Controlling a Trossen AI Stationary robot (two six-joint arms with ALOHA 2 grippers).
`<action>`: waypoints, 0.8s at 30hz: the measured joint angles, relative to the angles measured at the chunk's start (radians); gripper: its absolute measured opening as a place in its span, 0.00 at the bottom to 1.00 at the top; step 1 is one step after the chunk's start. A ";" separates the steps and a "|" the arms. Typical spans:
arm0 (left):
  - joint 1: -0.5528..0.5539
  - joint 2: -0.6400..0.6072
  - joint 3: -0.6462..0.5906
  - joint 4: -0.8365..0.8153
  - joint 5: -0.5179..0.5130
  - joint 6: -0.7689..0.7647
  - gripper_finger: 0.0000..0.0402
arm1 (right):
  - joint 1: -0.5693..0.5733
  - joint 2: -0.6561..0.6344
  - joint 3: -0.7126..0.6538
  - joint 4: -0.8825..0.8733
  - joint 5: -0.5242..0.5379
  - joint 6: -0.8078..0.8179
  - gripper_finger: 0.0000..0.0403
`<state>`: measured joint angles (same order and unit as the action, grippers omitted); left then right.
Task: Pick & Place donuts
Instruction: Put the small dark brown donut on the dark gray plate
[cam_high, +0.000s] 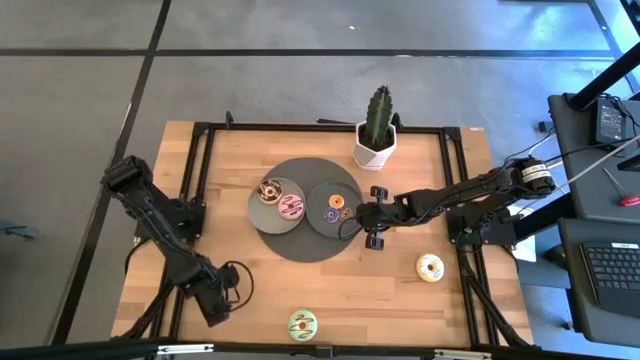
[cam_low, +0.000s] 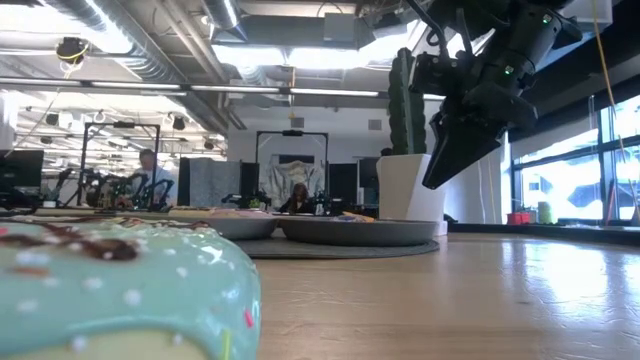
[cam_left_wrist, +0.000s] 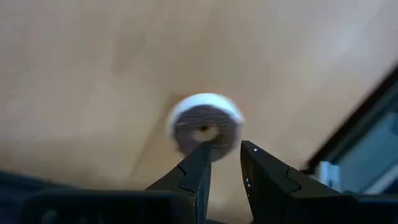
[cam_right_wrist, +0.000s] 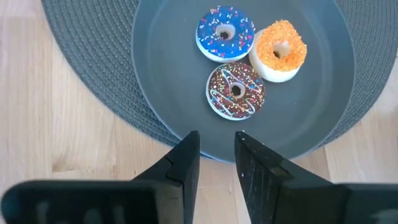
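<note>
Counted three mini donuts just ahead of the right hand (cam_right_wrist: 216, 146): brown (cam_right_wrist: 236, 90) nearest the fingertips, blue (cam_right_wrist: 225, 32) and orange (cam_right_wrist: 281, 50) beyond it, all lying on a grey plate (cam_right_wrist: 168, 74). Found the orange touching the blue and close against the brown. Noted two larger ones, pink (cam_high: 291, 207) and brown-and-white (cam_high: 270, 190), on a second plate (cam_high: 262, 207) farther out past the first, both plates on a round mat (cam_right_wrist: 87, 74).

Saw the right hand held above the near plate's rim, fingers narrowly parted, pinching nothing. Judged a drop-off just completed, or a fresh reach not yet begun.

Spotted two donuts loose on the table (cam_high: 240, 150): a white one (cam_high: 431, 267) behind that hand and off to its side, near the arm's base, and a green one (cam_high: 303, 323) well apart from it, closer to the left hand (cam_high: 215, 303). Found the left hand low over the table at its own corner, fingers slightly apart, empty, a blurred ring just ahead of them.

Reckoned next: pull back from the plate, swing toward the white donut, spread the fingers wider, come down across its ring, pinch, carry to a plate.
</note>
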<state>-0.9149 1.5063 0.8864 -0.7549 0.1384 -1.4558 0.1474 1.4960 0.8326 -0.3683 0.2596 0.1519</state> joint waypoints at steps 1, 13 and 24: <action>0.000 0.000 0.000 0.020 -0.005 0.000 0.20 | 0.000 0.000 0.000 0.000 0.000 0.000 0.26; 0.000 0.001 0.000 0.028 -0.074 0.128 0.20 | 0.000 0.000 0.000 0.002 0.000 0.056 0.26; 0.000 0.001 0.000 0.034 -0.119 0.222 0.20 | 0.000 0.000 0.000 0.002 0.000 0.078 0.26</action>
<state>-0.9146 1.5070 0.8864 -0.7213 0.0192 -1.2336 0.1471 1.4960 0.8326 -0.3668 0.2596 0.2300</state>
